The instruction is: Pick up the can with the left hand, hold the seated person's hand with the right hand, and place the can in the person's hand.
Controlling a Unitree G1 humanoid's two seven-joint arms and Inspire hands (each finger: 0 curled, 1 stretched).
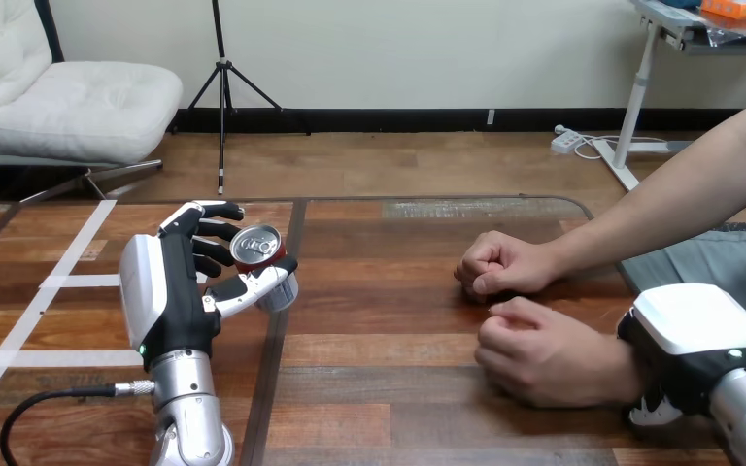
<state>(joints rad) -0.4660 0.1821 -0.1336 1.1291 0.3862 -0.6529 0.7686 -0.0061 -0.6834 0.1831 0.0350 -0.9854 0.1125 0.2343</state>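
A red can (pixel 255 249) with a silver top is at the table's left-middle, held in my left hand (pixel 170 291). The fingers (pixel 206 225) curl round its far side and the thumb (pixel 253 287) presses its near side. I cannot tell whether the can's base touches the table. The person's nearer hand (pixel 534 357) lies as a loose fist on the table at the right. My right hand (pixel 685 340) sits over its wrist, with a fingertip (pixel 646 413) curled under it. The person's farther hand (pixel 500 264) is a fist resting just behind.
White tape lines (pixel 44 316) cross the wooden table (pixel 379 388) at the left. A dark seam (pixel 277 330) runs front to back beside the can. The person's forearm (pixel 670 194) reaches in from the upper right.
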